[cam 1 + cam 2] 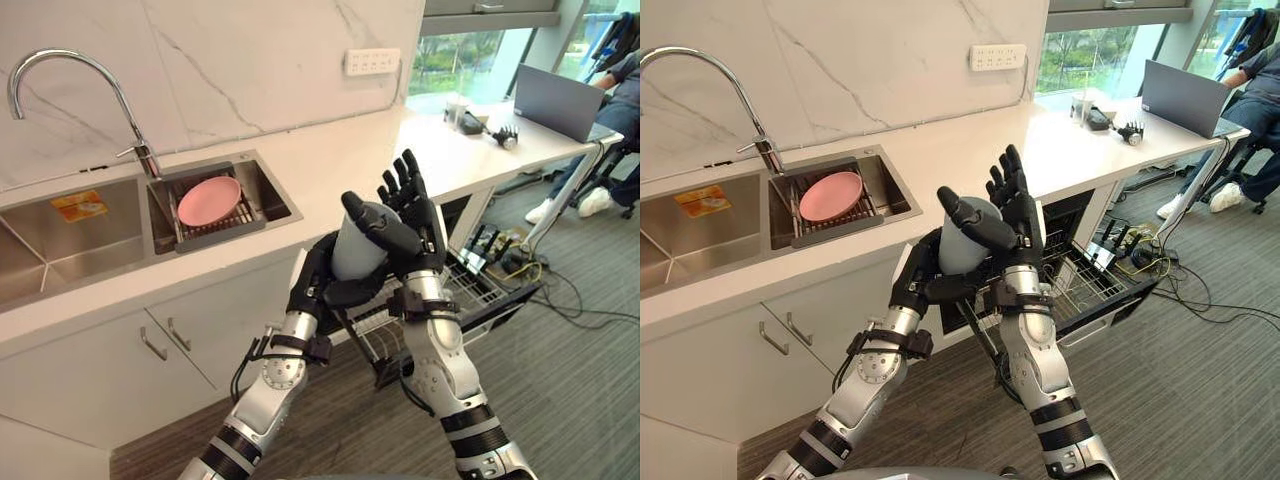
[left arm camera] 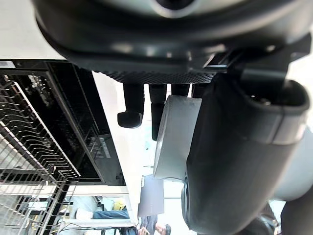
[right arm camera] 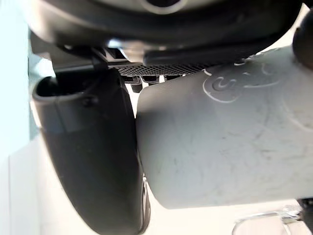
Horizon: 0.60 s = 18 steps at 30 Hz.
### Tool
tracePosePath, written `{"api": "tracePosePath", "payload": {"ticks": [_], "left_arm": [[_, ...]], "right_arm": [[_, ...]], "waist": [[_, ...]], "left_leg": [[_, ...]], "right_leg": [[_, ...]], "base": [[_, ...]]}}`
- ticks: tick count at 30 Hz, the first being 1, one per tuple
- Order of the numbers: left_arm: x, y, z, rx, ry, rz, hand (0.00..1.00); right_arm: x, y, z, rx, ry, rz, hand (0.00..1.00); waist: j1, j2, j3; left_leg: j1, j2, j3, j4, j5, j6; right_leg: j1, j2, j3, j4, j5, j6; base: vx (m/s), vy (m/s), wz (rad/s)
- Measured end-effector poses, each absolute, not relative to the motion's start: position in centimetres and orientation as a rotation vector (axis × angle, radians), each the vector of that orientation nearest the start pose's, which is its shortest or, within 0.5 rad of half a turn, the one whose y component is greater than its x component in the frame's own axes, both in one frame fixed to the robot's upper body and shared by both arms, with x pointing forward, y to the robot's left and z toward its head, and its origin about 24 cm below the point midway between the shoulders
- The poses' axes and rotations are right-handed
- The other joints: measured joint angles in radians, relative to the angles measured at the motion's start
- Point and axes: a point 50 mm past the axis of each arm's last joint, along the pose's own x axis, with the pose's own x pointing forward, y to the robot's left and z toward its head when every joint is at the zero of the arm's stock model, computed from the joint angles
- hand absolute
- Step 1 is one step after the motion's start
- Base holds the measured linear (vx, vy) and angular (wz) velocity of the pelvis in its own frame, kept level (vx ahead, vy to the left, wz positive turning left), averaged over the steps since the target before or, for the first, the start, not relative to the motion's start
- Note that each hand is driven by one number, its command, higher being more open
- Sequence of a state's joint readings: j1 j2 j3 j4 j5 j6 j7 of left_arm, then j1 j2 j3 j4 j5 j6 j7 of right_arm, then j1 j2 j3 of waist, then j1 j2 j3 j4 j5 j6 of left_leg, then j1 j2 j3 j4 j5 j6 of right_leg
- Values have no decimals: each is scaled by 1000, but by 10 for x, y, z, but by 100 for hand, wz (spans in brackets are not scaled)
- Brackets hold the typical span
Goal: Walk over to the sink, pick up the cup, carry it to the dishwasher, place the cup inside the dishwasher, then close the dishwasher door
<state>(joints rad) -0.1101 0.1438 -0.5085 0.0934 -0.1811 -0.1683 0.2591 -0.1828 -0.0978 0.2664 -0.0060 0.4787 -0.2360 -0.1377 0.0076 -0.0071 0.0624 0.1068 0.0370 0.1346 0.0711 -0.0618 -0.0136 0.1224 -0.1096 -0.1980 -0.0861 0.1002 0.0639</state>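
Note:
A grey cup is held in the air in front of me, between both hands, out from the counter edge. My left hand grips it from the left and underneath with curled fingers. My right hand stands behind it with fingers pointing straight up, while its thumb lies across the cup's front. Seen from the right wrist, the cup presses close beside the thumb. The open dishwasher lies below and to the right, door down and wire rack pulled out.
A double sink sits at the left, with a pink plate on a rack in its right basin and a curved faucet above. On the white counter stands a laptop. A person sits at the far right.

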Motion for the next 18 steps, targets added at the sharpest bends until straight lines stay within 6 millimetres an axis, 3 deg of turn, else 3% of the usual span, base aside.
{"api": "tracePosePath", "payload": {"ticks": [6,18], "left_arm": [[246,74,31,-41,-8,-263,0],[242,76,22,-7,36,-289,0]], "right_arm": [[273,-92,86,301,-213,212,100],[267,-92,73,244,-156,194,100]], "waist": [[1,-38,-24],[-1,-42,-26]], "left_leg": [[-2,-1,-6,0,6,1],[-1,-3,-5,-10,13,0]], "right_leg": [[2,-2,-2,-4,2,2],[-3,-3,-6,0,5,3]], "base": [[-3,0,2],[0,0,0]]}}
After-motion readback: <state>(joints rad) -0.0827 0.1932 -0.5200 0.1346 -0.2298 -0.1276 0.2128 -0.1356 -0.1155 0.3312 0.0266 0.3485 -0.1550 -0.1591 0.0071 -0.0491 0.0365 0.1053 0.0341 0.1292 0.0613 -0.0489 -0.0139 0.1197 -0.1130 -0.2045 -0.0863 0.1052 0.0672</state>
